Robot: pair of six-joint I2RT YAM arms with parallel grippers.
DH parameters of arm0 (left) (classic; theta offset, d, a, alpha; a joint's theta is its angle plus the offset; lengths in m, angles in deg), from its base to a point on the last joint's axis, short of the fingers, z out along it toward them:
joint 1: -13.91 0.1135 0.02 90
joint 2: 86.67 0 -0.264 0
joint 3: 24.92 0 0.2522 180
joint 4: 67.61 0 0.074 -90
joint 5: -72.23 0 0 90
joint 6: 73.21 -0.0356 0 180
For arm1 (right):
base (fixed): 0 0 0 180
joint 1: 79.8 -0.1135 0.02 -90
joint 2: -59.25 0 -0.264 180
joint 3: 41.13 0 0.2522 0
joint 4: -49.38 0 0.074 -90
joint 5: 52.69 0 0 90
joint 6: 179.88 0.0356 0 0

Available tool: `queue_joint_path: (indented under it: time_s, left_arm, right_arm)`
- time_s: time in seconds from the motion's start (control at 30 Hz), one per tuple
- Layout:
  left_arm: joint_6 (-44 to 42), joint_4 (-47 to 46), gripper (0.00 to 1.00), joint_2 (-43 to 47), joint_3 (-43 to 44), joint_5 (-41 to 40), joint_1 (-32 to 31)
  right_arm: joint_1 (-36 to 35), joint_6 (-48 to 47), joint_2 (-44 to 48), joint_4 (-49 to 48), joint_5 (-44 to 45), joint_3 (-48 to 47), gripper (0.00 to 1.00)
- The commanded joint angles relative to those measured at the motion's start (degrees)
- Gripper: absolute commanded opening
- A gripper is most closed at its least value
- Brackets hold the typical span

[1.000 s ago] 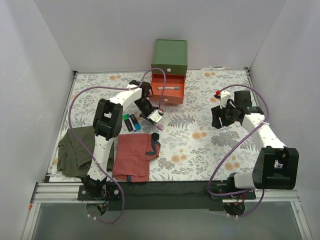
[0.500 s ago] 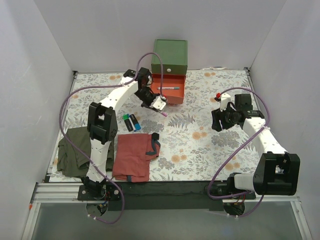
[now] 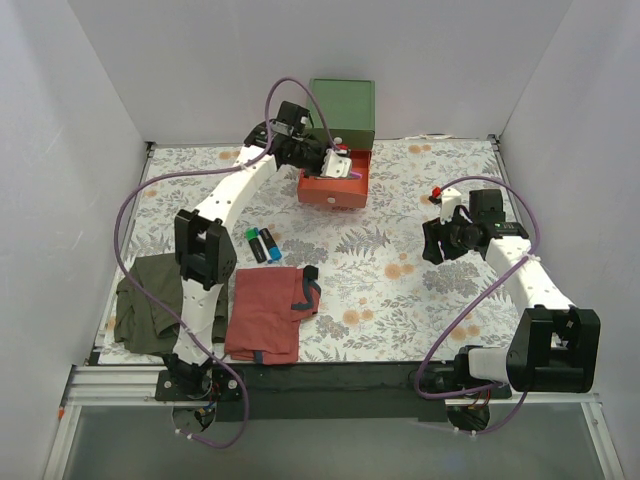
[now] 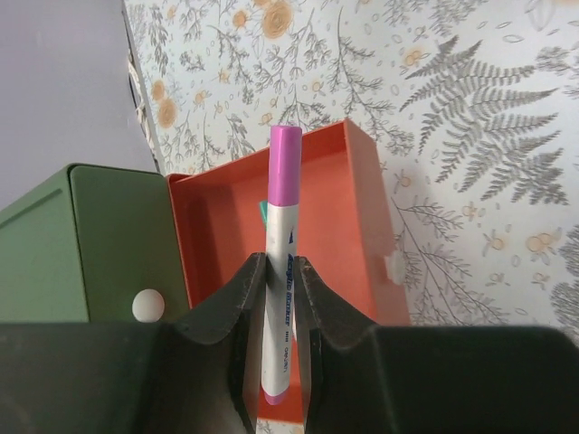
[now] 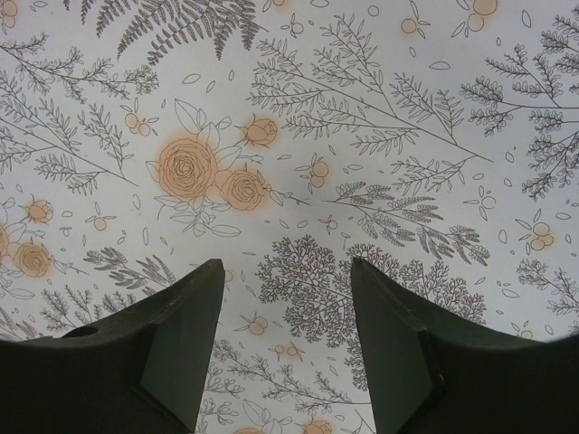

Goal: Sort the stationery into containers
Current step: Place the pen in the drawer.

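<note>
1 pen [image 4: 285,181], white-barrelled with a purple cap, is pinched just below its middle by the left gripper [image 4: 280,271], whose fingers are closed narrowly on it, and is held over the open red-orange drawer [image 4: 339,217] of the green chest [image 4: 90,226]. The pen is judged light, stiff and smooth, so a twist or slip in the pinch is possible; a hold across the barrel near the middle, as here, is thought most secure. If released low within the drawer walls, little rolling is to be expected. The right gripper [image 5: 285,271] is spread wide, nothing is held in it, and it is poised over bare table [image 5: 271,136]. 3 more items, a green-capped black marker [image 3: 256,246], a slim blue-capped pale marker and a black marker with a blue end, are seen side by side on the table, just beyond a folded red cloth [image 3: 265,315], with an olive cloth [image 3: 150,300] beside that. The surface is covered by a flat floral print, probably of modest friction. The space is enclosed by plain white walls [image 3: 100,100] on 3 sides, the chest being set near the far one.
</note>
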Motion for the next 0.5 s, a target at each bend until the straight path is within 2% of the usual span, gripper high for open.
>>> queue_joint_path:
  time_s: [0.0,0.07,0.13,0.2,0.33,0.37,0.4,0.43,0.47]
  left_arm:
    - [4.36,-5.62,0.0,-6.06,4.86,-2.8,-0.31]
    - [5.59,-8.41,0.03,-7.56,5.48,-3.33,-0.39]
    - [7.7,-10.97,0.24,-7.83,4.35,-3.77,-0.66]
    - [8.23,-13.26,0.37,-6.43,2.86,-4.3,-0.75]
    - [10.33,-14.23,0.46,-3.18,1.27,-7.11,-0.4]
    - [11.39,-14.23,0.56,-2.21,1.09,-7.9,-0.13]
    - [12.27,-14.67,0.75,-1.16,0.48,-8.17,0.3]
    - [16.8,-16.24,0.78,2.33,-0.74,-8.87,1.0]
    - [19.54,-22.26,0.78,4.54,-5.8,-9.83,1.53]
  right_arm:
    - [0.33,0.47,1.77,-1.04,-0.76,-0.21,0.67]
    - [0.33,0.47,1.95,-1.13,-0.58,-0.21,0.67]
    - [0.33,0.56,2.04,-1.13,-0.32,0.05,0.67]
    - [0.33,0.56,2.04,-1.04,-0.14,0.14,0.67]
    - [0.42,0.47,1.95,-1.13,0.21,0.31,0.67]
    - [0.34,0.47,1.95,-1.21,0.13,0.4,0.67]
    - [0.42,0.47,1.95,-1.39,-0.05,0.49,0.67]
    - [0.42,0.47,1.95,-1.48,-0.05,0.66,0.67]
    - [0.34,0.56,1.95,-1.74,-0.14,0.84,0.67]
